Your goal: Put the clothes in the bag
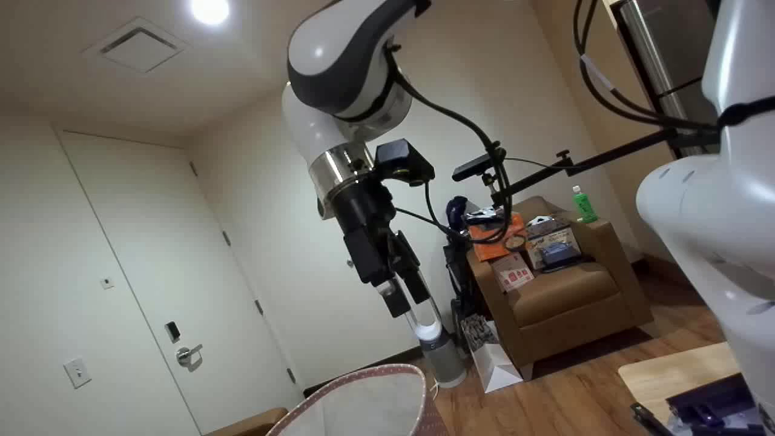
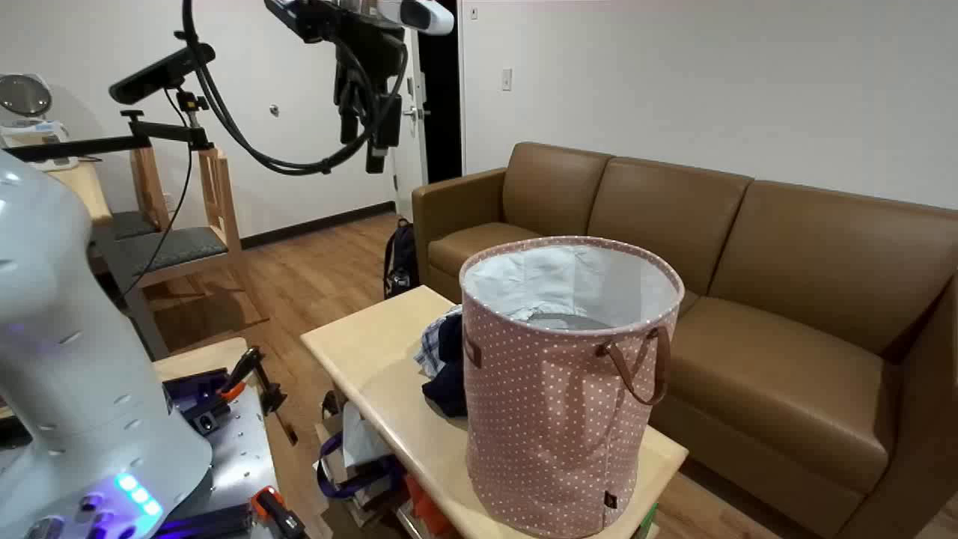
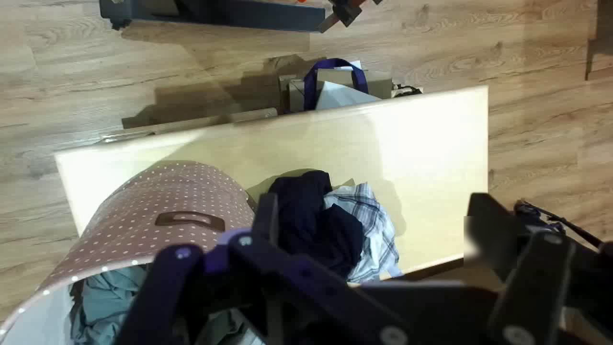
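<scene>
— Brown sofa (image 2: pixel 786 389) is lining the wall (image 2: pixel 711 97) behind the light-wood table (image 2: pixel 374 344). What's sitting on the table, pls?

— Pink dotted bag (image 2: pixel 554 434) is standing upright nr one end, mouth up, w/ greenish-gray cloth (image 3: pixel 107 297) lying inside, acc. to the wrist view.

— OK, & the rest?

— Navy cloth (image 3: pixel 306 215) & plaid cloth (image 3: pixel 378 230) are lying bunched on the table just beside the bag, navy partly covering plaid.

— How's the gripper (image 1: pixel 407 297) doing? Answer ASAP.

— It's hanging higher than the bag's rim in both exterior views, well apart from bag & cloths; fingers (image 3: pixel 266 220) are standing wide apart in the wrist view, so it's released.

— Bkgd stuff?

— Armchair (image 1: pixel 563 290) is holding an orange packet (image 1: pixel 490 249) & a green bottle (image 1: pixel 584 206) in an exterior view; dark backpack (image 2: pixel 402 258) is sitting nr the sofa's end, & purple strap (image 3: pixel 335 63) is looping out past the table's edge.
</scene>
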You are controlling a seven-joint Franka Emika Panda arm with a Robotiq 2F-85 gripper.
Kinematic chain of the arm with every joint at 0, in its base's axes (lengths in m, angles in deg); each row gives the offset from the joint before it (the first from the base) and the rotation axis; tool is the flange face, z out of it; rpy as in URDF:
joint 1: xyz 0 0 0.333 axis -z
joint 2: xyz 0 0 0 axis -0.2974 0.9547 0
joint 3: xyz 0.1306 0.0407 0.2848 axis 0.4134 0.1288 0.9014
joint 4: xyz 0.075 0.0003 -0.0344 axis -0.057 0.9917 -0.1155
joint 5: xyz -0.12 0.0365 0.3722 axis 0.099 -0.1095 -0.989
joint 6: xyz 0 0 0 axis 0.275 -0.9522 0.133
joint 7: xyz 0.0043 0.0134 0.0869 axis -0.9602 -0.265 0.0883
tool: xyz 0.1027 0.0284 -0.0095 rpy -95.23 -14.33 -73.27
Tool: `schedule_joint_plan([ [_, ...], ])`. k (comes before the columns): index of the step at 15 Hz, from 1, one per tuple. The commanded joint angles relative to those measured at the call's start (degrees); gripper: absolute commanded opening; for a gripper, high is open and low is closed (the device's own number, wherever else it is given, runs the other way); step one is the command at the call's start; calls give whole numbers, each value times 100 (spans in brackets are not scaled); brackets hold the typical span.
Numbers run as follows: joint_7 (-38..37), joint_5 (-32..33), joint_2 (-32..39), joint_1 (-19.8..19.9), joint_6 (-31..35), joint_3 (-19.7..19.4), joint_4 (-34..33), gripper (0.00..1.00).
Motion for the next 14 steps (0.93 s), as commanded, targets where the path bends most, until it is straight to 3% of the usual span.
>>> schedule_joint_plan([
  [1,61,-55,14,151,-26,120,-14,100],
  [5,-128,190,689,43,-183,456,-439,100],
  [8,-221,400,1648,-142,32,925,-978,100],
  [13,-911,1534,3306,-359,967,1614,-1799,100],
  [14,-751,1679,3686,-451,1088,1655,-1952,100],
])
